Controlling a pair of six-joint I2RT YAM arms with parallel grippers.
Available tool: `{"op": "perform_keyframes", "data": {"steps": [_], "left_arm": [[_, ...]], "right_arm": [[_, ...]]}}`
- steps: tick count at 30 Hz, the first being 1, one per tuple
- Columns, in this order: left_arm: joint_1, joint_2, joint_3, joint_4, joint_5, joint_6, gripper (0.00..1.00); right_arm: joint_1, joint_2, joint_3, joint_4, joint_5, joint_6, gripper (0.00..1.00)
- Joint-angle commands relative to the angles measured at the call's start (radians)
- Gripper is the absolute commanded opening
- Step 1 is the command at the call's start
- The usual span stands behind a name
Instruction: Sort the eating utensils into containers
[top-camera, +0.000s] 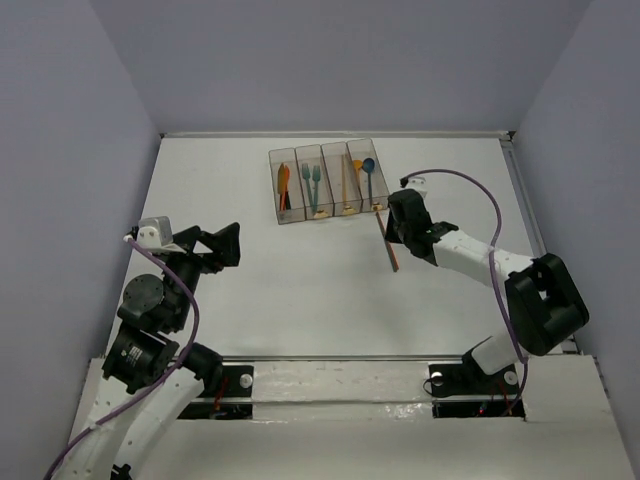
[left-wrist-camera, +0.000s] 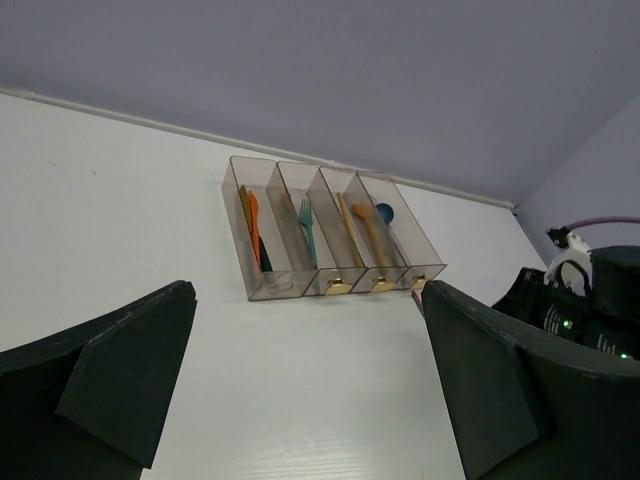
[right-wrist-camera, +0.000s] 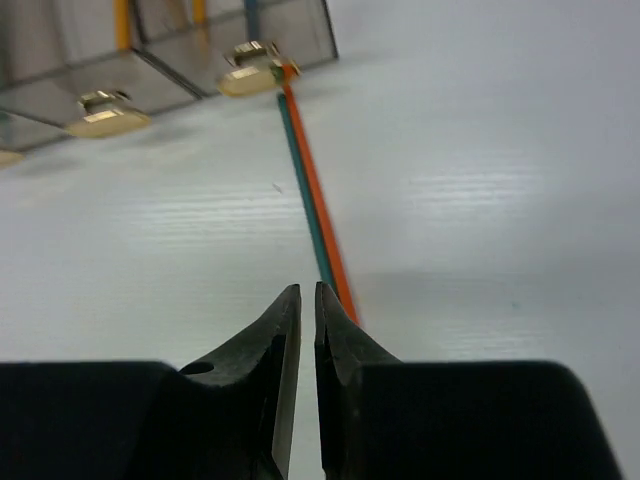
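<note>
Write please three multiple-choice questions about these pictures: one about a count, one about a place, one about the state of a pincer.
1. How many bins are joined in the row?
A two
B four
C six

2. Where do the two thin sticks lie?
A in the leftmost bin
B flat on the table, by the right end of the row
C across the tops of the bins

3. How does the left pincer stand?
A open wide
B shut on a fork
C shut on nothing

Answers:
1 B, four compartments stand side by side.
2 B, the right wrist view shows them on the table, running from a yellow tag.
3 A, its fingers stand far apart in its own view.
</note>
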Motion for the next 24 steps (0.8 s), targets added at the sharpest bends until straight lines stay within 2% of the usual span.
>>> {"op": "perform_keyframes", "data": {"steps": [1, 3, 7, 24], "left_arm": [[-0.004, -0.008, 0.012, 0.043, 0.008, 0.007, 0.99], [-0.004, -0.006, 0.012, 0.041, 0.007, 0.009, 0.99], [-0.004, 0.007, 0.014, 0.041, 0.008, 0.007, 0.99], [0.005, 0.018, 0.016, 0.04, 0.018, 0.007, 0.99]], "right_arm": [[-0.006, -0.003, -0.068, -0.068, 0.065, 0.065, 0.17], [-0.015, 0.002, -0.08, -0.087, 0.055, 0.065, 0.17], [-0.015, 0.023, -0.094, -0.102, 0.034, 0.055, 0.28], [-0.015, 0.146, -0.094, -0.042, -0.021, 0.029, 0.24]]}}
